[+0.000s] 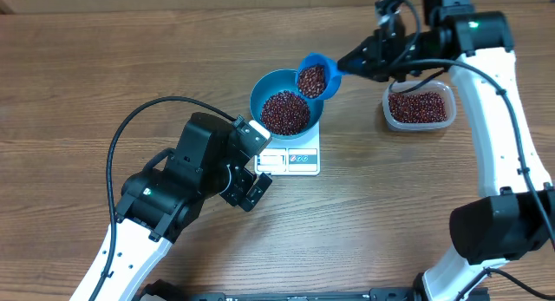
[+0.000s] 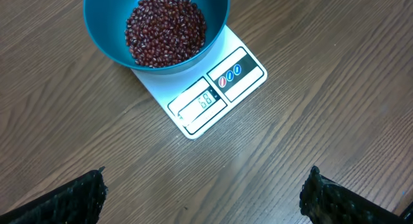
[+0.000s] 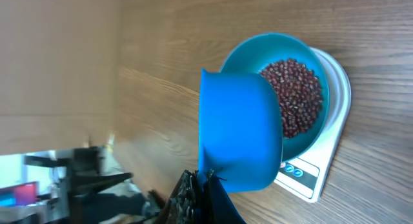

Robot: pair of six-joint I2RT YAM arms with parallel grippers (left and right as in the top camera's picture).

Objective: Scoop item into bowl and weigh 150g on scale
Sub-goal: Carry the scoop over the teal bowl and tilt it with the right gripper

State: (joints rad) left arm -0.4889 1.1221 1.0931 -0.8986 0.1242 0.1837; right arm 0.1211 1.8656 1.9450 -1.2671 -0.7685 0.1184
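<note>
The teal bowl (image 1: 258,88) stands on the white scale (image 1: 299,160) and holds a heap of dark red beans (image 1: 284,113). My right gripper (image 1: 344,65) is shut on the handle of a bright-blue scoop (image 1: 313,79), which hangs tilted over the bowl's far right rim with beans in it. In the right wrist view the scoop's back (image 3: 239,133) covers part of the bowl (image 3: 258,46). My left gripper (image 2: 206,198) is open and holds nothing, just left of the scale (image 2: 245,79), whose display faces it. The bowl (image 2: 97,30) and its beans (image 2: 166,29) are at the top of the left wrist view.
A clear plastic tub (image 1: 442,90) with more beans (image 1: 420,107) sits right of the scale, under my right arm. A black cable loops over the table left of my left arm (image 1: 173,197). Bare wood lies around the scale.
</note>
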